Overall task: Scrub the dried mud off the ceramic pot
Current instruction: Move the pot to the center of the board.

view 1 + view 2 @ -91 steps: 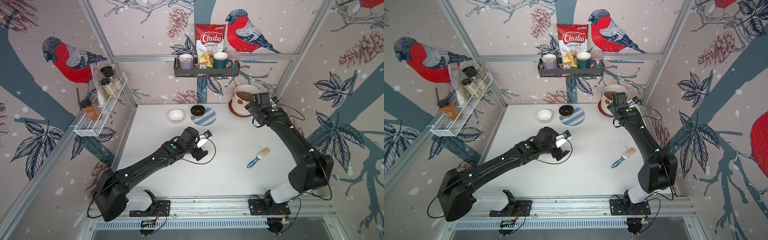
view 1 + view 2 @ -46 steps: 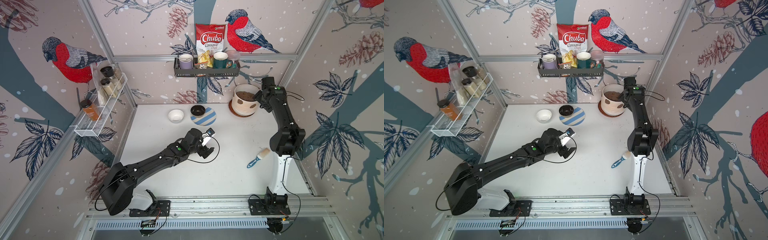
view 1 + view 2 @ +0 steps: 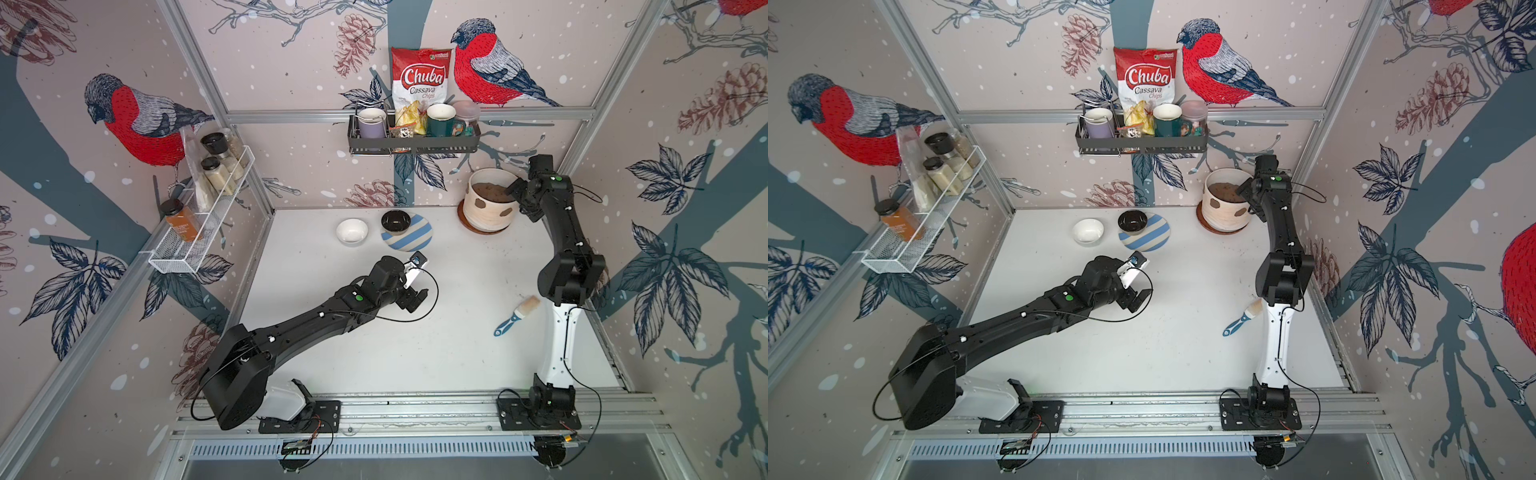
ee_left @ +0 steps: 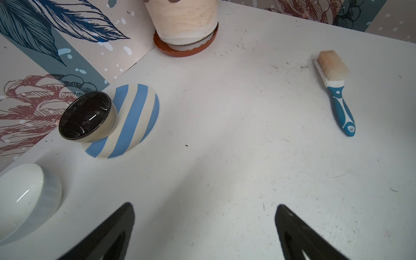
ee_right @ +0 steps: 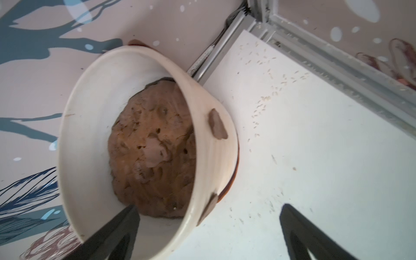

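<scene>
The ceramic pot (image 3: 486, 210) (image 3: 1225, 214) is cream-white, stands on a brown saucer in the back right corner and holds brown soil. Brown patches of dried mud (image 3: 478, 204) (image 3: 1240, 212) (image 5: 217, 123) stick to its outer wall. My right gripper (image 3: 515, 193) (image 5: 209, 206) hangs open over the pot's right rim, one finger above the inside and one outside. It holds nothing. My left gripper (image 3: 415, 297) (image 4: 204, 205) is open and empty over the middle of the table. A blue-handled brush (image 3: 517, 313) (image 4: 335, 90) lies on the table beside the right arm.
A white bowl (image 3: 352, 230), a black bowl (image 3: 395, 221) and a blue-striped plate (image 3: 413, 241) sit at the back of the table. A black shelf (image 3: 413, 143) with mugs hangs on the back wall. A white wire rack (image 3: 199, 237) is on the left wall.
The right arm has lowered its elbow and reached forward, its gripper moving down to the pot's right rim. The left gripper has shifted slightly to the right. The brush has not moved.
</scene>
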Controlling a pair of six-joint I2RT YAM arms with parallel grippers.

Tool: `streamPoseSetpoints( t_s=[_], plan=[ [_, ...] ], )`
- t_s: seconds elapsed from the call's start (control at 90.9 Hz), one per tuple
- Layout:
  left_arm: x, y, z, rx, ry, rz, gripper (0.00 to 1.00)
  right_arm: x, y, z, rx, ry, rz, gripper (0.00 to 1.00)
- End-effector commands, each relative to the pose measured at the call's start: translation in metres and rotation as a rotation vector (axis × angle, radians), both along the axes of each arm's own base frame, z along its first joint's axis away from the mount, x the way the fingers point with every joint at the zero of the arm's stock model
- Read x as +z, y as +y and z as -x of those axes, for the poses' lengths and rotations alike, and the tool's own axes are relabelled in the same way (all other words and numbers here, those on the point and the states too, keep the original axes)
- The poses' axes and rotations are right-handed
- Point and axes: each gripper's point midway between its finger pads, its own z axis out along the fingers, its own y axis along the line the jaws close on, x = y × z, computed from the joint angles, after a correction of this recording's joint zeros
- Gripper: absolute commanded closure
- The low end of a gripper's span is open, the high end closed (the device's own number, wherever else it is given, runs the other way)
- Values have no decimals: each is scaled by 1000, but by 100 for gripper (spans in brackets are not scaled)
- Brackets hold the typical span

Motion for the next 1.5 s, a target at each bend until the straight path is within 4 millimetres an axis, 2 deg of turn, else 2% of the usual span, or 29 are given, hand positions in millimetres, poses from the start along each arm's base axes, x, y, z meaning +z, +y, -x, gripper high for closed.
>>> streamPoseSetpoints(
  t_s=[0.0, 0.11, 0.242, 0.429, 0.561, 0.693, 0.968, 1.1, 1.221, 1.486],
  plan=[
    [3, -1, 0, -4, -11, -1, 3, -11, 2, -12, -16, -23, -54, 3],
    [0, -2, 1, -10, 2, 0, 3, -35, -10, -8, -68, 37, -62, 9],
    [-2, -5, 3, -20, 19, 9, 3, -48, -25, 0, -100, 88, -50, 11],
    [-4, -8, 5, -30, 29, 12, 3, -47, -38, 20, -107, 155, 2, 12],
    [-4, -9, 7, -46, 32, 13, 3, -42, -40, 34, -87, 191, 21, 14],
    [-5, -12, 9, -58, 44, 22, 3, -45, -37, 55, -69, 268, 19, 19],
    [-4, -15, 12, -71, 56, 38, 3, -41, -21, 87, -12, 350, -11, 20],
    [-1, -17, 15, -84, 77, 47, 3, -49, -22, 111, -54, 424, 12, 21],
    [0, -23, 26, -159, 105, 37, 3, -56, -9, 128, -26, 441, 0, 21],
    [2, -26, 29, -169, 130, 62, 3, -71, 13, 153, 16, 474, 22, 20]
  ],
)
